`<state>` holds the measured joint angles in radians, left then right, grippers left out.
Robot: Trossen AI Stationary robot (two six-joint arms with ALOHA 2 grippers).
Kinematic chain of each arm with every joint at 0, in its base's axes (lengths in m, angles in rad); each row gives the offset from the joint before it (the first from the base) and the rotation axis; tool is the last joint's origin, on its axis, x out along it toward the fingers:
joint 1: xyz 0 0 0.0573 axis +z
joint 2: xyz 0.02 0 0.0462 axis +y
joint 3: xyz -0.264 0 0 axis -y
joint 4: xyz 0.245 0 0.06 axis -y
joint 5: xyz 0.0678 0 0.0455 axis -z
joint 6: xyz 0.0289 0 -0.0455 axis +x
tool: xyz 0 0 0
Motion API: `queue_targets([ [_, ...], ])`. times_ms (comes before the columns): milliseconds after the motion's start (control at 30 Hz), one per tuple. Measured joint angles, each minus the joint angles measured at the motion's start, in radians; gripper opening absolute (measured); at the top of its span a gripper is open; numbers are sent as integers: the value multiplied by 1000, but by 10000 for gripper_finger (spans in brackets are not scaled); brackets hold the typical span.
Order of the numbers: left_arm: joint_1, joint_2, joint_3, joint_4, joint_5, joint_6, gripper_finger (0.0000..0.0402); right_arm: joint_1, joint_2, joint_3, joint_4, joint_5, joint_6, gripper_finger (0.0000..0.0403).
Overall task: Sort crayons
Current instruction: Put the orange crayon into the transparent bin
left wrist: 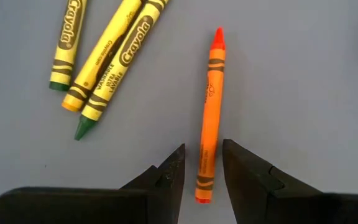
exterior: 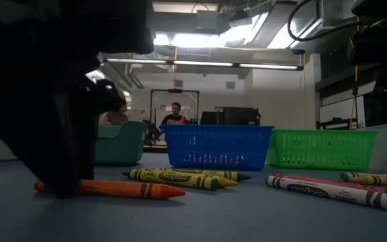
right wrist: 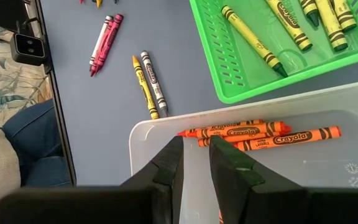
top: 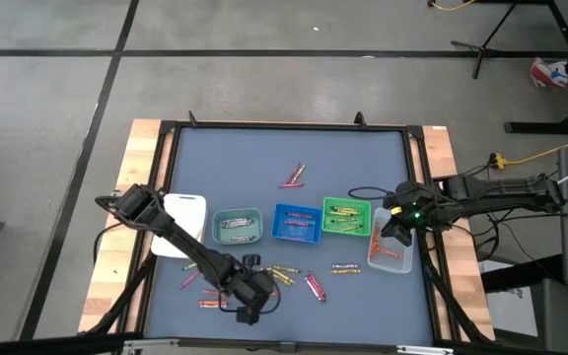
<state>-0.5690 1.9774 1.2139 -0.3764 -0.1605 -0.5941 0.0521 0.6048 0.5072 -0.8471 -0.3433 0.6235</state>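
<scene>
An orange crayon point(left wrist: 209, 118) lies flat on the blue-grey table near its front edge. My left gripper point(left wrist: 204, 152) is down at the table there, open. Its two fingers stand on either side of the crayon's blunt end with a narrow gap on each side. In the low view that gripper point(exterior: 66, 181) is the dark mass at the crayon's point(exterior: 126, 189) blunt end. Three yellow-wrapped crayons point(left wrist: 104, 59) lie close by. My right gripper point(right wrist: 196, 149) waits above the clear tray point(right wrist: 148, 140) at the table's right, open and holding nothing. Orange crayons point(right wrist: 253, 132) lie in that tray.
White point(top: 183, 212), teal point(top: 237, 226), blue point(top: 297, 222) and green point(top: 346, 217) trays stand in a row across the middle. Loose crayons lie in front of them point(top: 315, 286), point(top: 345, 267), and a few more point(top: 293, 177) behind. A person sits in the room beyond.
</scene>
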Motion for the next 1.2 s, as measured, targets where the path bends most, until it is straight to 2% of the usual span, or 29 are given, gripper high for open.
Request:
queue_targets([
  [333, -1, -3, -27, 16, -13, 1, 88, 0, 0, 0, 32, -1, 0, 76],
  [700, -1, -3, -28, 48, -27, 1, 6, 0, 0, 0, 45, -1, 0, 76],
  [933, -1, 0, -28, 83, -35, 2, 11, 0, 0, 0, 68, 10, 0, 76],
  [1200, 35, 3, 43, 95, -45, 2, 11, 0, 0, 0, 246, 10, 0, 76],
])
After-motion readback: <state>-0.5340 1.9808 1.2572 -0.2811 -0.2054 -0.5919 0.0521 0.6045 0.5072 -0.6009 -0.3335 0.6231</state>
